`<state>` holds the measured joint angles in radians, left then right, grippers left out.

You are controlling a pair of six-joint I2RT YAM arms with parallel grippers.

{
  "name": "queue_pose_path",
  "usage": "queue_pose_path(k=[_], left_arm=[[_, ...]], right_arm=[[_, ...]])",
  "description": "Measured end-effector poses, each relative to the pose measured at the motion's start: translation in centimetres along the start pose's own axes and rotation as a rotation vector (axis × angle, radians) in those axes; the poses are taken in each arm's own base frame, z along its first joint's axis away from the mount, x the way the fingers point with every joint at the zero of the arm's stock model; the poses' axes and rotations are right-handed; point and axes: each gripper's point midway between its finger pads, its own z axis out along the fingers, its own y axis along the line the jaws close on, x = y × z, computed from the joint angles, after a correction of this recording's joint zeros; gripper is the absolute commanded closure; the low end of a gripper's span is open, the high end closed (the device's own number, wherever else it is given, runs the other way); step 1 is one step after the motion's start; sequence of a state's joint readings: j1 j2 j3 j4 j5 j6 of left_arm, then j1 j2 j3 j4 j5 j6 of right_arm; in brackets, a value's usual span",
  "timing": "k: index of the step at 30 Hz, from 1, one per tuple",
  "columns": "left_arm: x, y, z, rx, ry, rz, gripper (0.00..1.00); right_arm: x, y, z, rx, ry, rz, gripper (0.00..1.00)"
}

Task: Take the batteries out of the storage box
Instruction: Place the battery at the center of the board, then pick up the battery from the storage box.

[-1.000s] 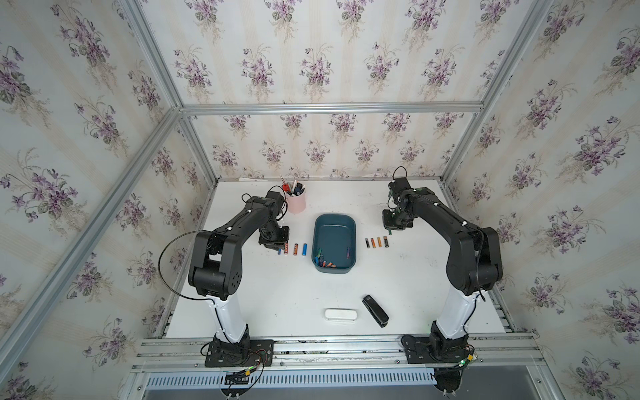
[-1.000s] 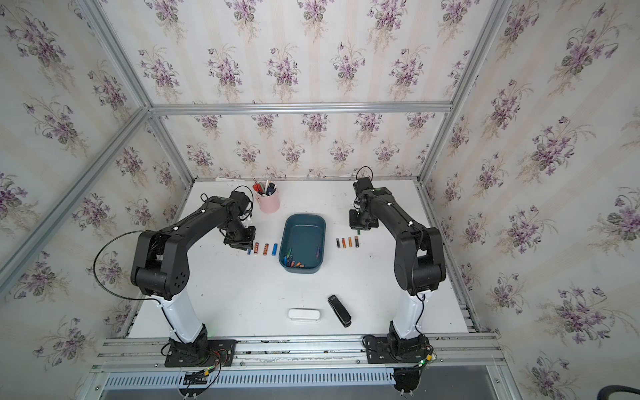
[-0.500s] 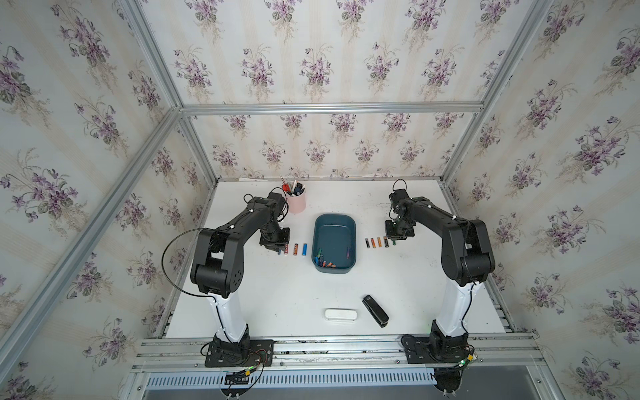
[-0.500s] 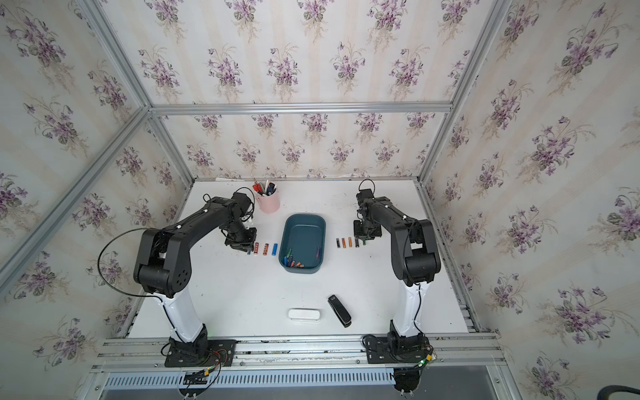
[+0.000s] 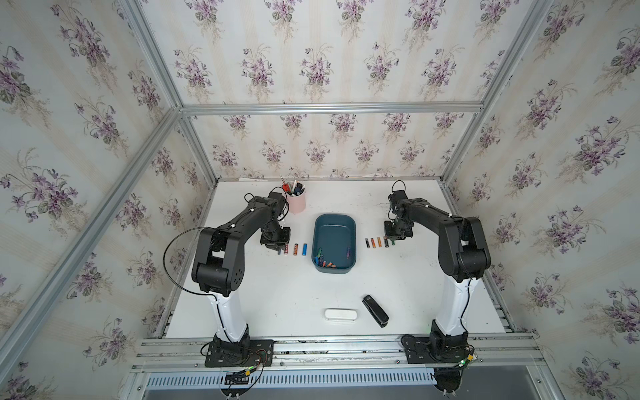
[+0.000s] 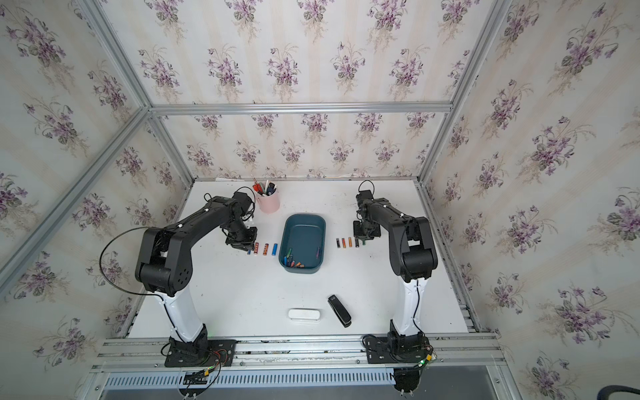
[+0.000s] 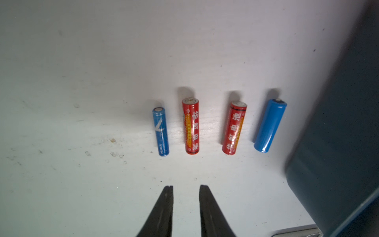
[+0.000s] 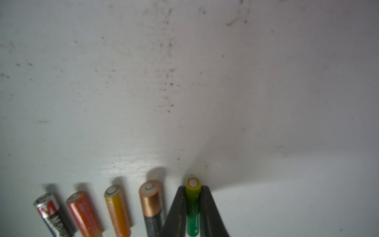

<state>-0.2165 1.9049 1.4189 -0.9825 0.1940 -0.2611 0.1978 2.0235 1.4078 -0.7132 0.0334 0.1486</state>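
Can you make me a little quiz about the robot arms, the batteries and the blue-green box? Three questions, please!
1. True or false: the storage box is already empty.
2. What colour is the battery pinched in the right gripper? A red, B green, C purple.
3. How many lie in the row of batteries in front of the left gripper?

Key
1. False: batteries lie at its near end.
2. B, green.
3. Four: two blue and two red.
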Motion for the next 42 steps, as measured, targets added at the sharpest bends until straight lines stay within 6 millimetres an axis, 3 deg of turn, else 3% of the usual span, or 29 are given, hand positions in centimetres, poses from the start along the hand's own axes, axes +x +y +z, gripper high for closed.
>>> queue_pose_path(k=[13,22,26,29,36,42], left_arm=[[-0.4,-0.5,-0.8,-0.002,-0.015,0.013,0.67],[-1.6,-2.5,-4.1,-0.009,-0.088,0.066,0.65],[-1.8,-5.8,-5.9,0.002,-0.137,0.128,0.64],[-1.5,-9.2,-6.1,0.018,-0.156,0.185,0.63],[-1.5,-15.4,-3.5,0.067,-0.156,0.250,0.61],[-1.7,-19.2,-1.4,0.107,-0.175,0.274,0.58]], right_arm=[[-0.9,0.1,-0.5,-0.005,-0.020,-0.002,0.78],[-1.9,0.3,-2.4,-0.014,-0.058,-0.007,0.75],[-2.5,0.7,-4.2,-0.039,-0.092,0.006,0.75],[-2.6,0.8,-5.0,-0.051,-0.104,0.010,0.75],[-2.3,2.1,-6.8,-0.104,-0.131,0.007,0.75],[-1.2,2.7,-6.7,-0.128,-0.111,0.010,0.75]])
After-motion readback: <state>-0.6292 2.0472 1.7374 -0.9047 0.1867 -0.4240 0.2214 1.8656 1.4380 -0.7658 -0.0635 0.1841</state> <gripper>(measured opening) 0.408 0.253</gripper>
